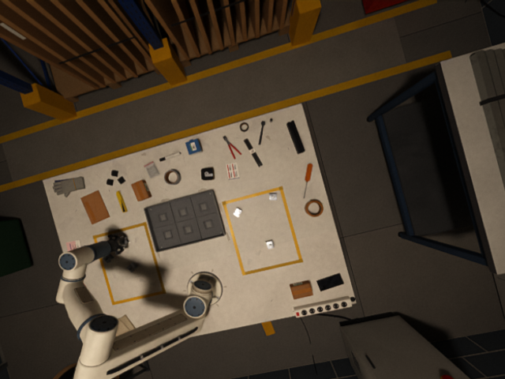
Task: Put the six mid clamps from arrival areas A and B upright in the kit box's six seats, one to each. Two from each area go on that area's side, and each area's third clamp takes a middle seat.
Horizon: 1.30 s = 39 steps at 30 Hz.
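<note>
On the white table the dark grey kit box point(185, 220) lies between two areas taped in yellow, and all six of its seats show no clamp. In the right-hand area lie three light metal mid clamps: one at the top right corner point(273, 196), one at the upper left point(237, 212) and one lower down point(269, 244). In the left-hand area a dark clamp point(131, 267) sits in the arm's shadow; I cannot make out others there. My gripper point(118, 240) hovers over the top edge of the left area, open and holding nothing.
A brown box point(301, 289) and a power strip point(323, 308) sit at the table's near right corner. Tape rolls point(313, 207), a screwdriver point(307, 179), pliers point(231, 147) and other tools line the far side. My arm's base point(202, 285) stands at the near edge.
</note>
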Available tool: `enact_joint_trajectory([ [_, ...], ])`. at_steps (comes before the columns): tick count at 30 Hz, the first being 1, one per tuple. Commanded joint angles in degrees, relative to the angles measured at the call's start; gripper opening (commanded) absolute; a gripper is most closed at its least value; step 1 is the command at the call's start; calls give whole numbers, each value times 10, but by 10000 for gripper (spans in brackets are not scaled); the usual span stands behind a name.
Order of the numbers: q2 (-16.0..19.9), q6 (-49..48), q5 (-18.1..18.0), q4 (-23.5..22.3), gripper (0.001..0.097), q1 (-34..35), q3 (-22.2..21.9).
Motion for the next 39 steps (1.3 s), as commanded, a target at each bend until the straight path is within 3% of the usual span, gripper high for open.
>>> enact_joint_trajectory([
  [1,-1,0,0,0,600,0,1],
  [13,0,0,1,0,600,0,0],
  [39,0,0,1,0,80,0,0],
])
